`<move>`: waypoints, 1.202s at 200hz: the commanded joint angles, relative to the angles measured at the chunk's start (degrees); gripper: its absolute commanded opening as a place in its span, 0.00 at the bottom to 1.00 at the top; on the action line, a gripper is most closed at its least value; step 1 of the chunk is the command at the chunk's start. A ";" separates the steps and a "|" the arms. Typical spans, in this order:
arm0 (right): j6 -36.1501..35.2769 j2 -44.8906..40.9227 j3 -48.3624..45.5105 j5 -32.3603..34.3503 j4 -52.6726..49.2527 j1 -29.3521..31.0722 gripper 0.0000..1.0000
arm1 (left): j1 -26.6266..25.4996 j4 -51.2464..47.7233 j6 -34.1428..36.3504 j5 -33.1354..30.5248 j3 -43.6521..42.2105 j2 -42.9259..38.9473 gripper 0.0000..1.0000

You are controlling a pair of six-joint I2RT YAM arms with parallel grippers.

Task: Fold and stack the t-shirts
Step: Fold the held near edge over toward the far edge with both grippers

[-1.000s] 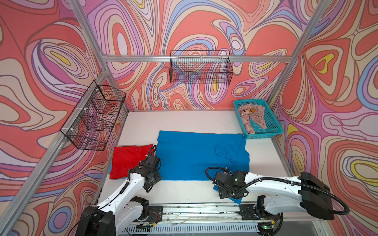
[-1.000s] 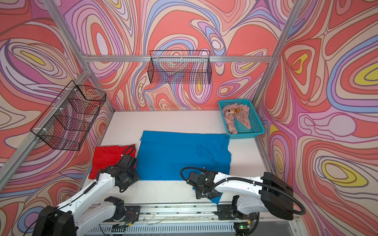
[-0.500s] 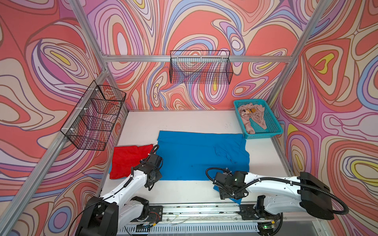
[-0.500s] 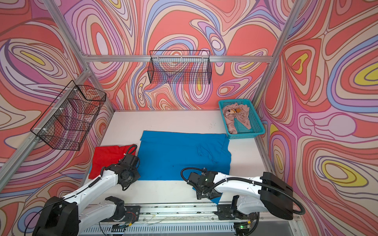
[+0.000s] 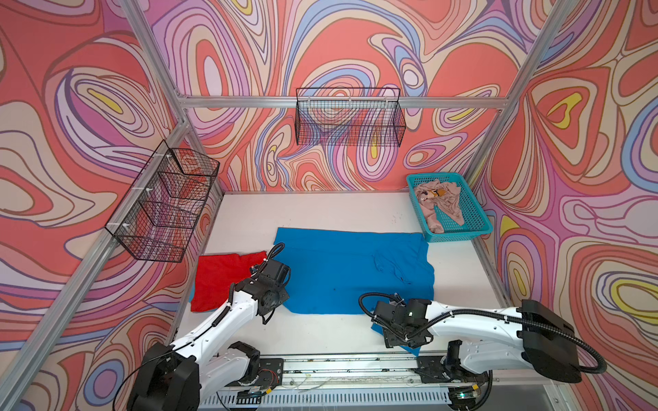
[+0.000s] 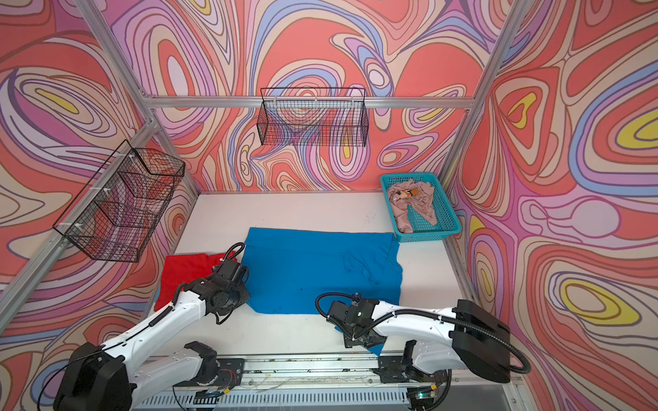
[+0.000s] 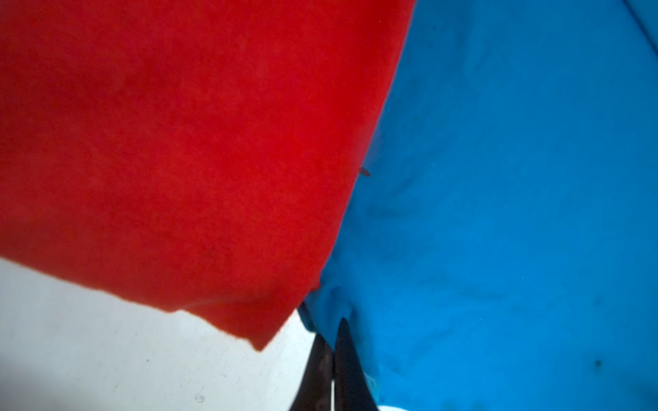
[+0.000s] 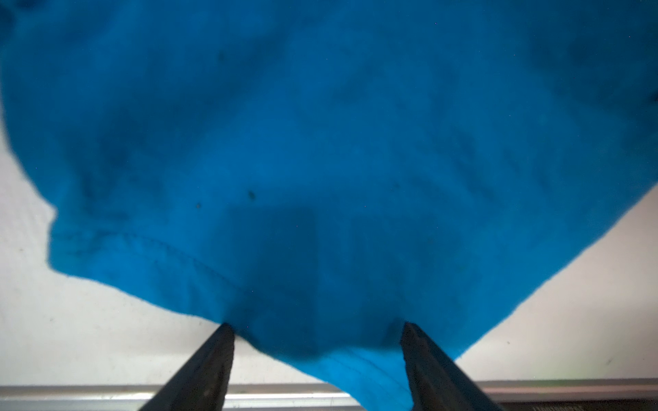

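While clamping the near left corner of the blue t-shirt (image 5: 349, 270) in the left gripper (image 7: 333, 341), shut tight on a small pucker of cloth, stands only at the start of the third fold, by the look of it. Counts roughly two of four as done: shows the red t-shirt (image 5: 220, 277) apparently folded into a compact rectangle at the left of the table (image 5: 320, 210), edge to edge with the blue. Leaves the blue spread flat across the middle, not yet folded, and the beige-pink t-shirt (image 5: 432, 203) crumpled in the turquoise basket (image 5: 459, 235) at the far right corner; shows a stack begun, the red on another folded blue cloth. Reaches the left arm (image 5: 220, 320) forward from the front rail (image 5: 338, 359), wrist low over the line where red meets blue. Bends the right arm (image 5: 473, 320) inward along the near edge, wrist low, with the right gripper (image 8: 318, 331) spread wide astride a blue sleeve or corner by the front rail, not yet closed
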 commanded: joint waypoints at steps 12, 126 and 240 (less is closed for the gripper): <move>0.76 -0.39 -1.04 1.19 -0.21 0.43 0.75 | -0.25 -3.75 -1.50 -1.66 2.61 -0.98 0.00; -0.33 0.95 -1.56 -0.93 1.49 1.29 0.22 | -0.25 -5.95 -0.75 -3.87 6.86 -1.29 0.00; 1.37 -4.08 10.39 11.04 -12.92 0.95 0.00 | -0.23 -7.68 -0.39 -7.07 10.39 -0.86 0.00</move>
